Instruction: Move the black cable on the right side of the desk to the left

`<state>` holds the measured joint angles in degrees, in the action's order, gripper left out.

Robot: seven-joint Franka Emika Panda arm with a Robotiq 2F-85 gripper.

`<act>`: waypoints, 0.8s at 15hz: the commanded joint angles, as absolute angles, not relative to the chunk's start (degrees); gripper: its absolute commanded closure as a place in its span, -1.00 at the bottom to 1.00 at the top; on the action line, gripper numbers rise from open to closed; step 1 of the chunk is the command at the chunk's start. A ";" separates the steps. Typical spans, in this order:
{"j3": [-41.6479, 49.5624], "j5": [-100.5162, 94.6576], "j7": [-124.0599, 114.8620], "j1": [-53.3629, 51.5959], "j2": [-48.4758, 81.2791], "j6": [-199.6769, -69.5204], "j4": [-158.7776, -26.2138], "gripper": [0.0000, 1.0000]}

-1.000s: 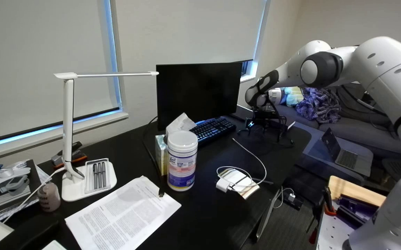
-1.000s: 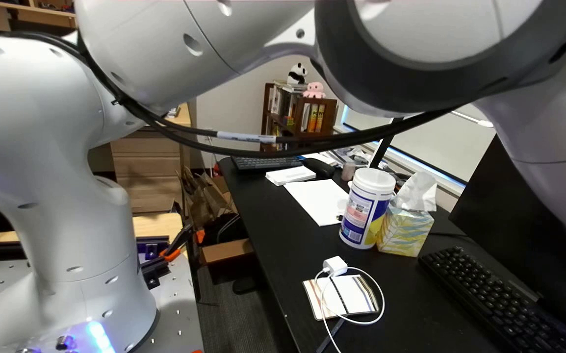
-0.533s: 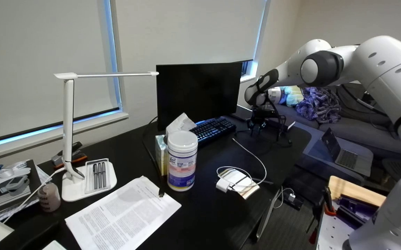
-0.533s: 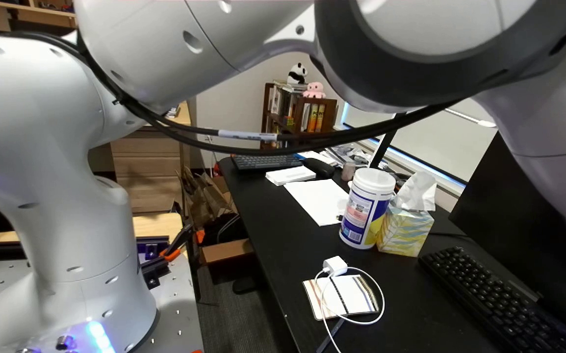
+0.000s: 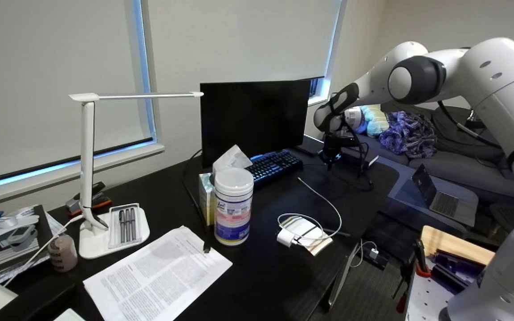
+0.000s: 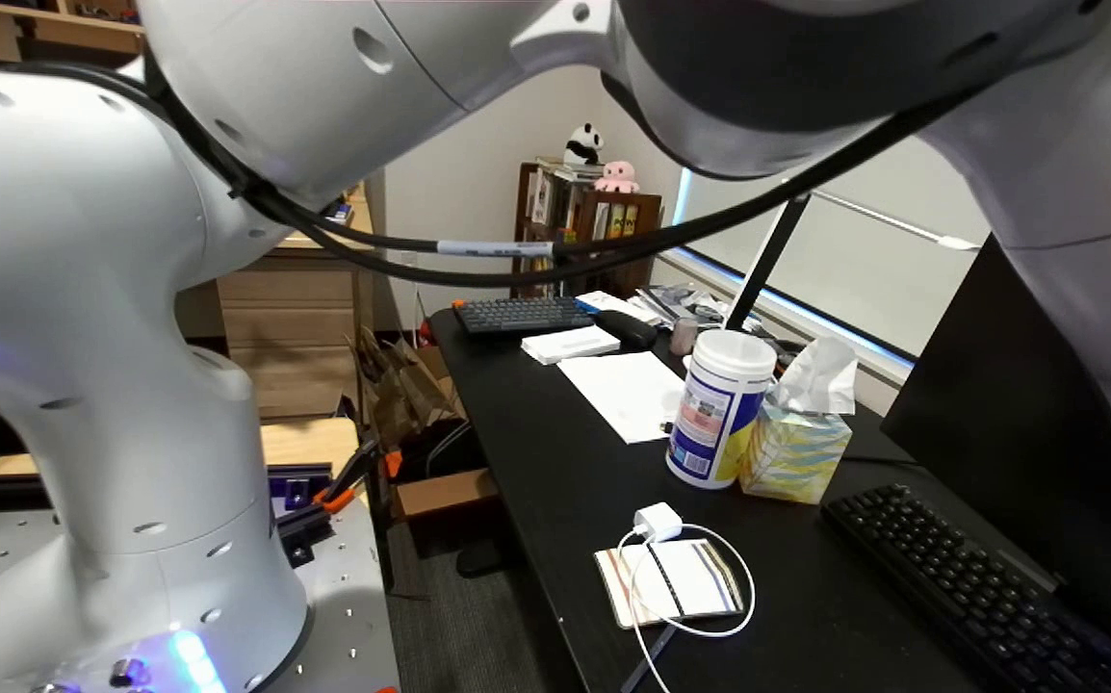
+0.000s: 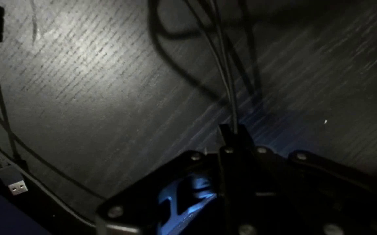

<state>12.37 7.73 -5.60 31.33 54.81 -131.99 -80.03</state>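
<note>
Black cable (image 7: 233,99), two strands together, clamped in gripper (image 7: 236,132) over desk (image 5: 275,276); keyboard (image 5: 277,165) and monitor (image 5: 257,118) seen nearby.

"Where's the glare?"

"Upper left of the wrist view, a pale bloom on the desk (image 7: 87,62). Top centre, the black cable (image 7: 233,107) throws soft shadows."

"And the gripper (image 7: 235,129)?"

"Almost lost in black, lower centre (bluish light catches part of it)."

"Murky, that. Brighter elsewhere?"

"Blue light edges the blind (image 5: 56,80) at upper left in an exterior view; in an exterior view, the paper (image 6: 628,390) near the centre washes out white."
</note>
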 commanded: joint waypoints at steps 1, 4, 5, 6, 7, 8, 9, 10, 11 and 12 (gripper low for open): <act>13.01 4.29 -0.88 29.19 46.35 -132.87 -90.41 0.92; 13.25 1.50 4.83 26.63 39.53 -135.87 -98.86 0.92; 13.07 0.87 6.60 26.01 37.25 -136.86 -101.47 0.92; 13.27 2.94 2.91 27.14 44.20 -133.85 -92.65 0.92; 13.25 2.85 3.17 26.62 42.81 -134.01 -94.03 0.90; 13.25 2.85 3.11 26.46 42.70 -133.95 -93.94 0.90; 13.27 2.85 3.11 26.51 42.96 -133.95 -93.75 0.90; 13.35 2.84 3.10 26.66 43.44 -133.94 -93.45 0.90; 13.45 2.83 3.09 26.76 43.79 -133.95 -93.36 0.90; 14.79 3.00 0.20 26.94 45.70 -131.36 -89.83 0.92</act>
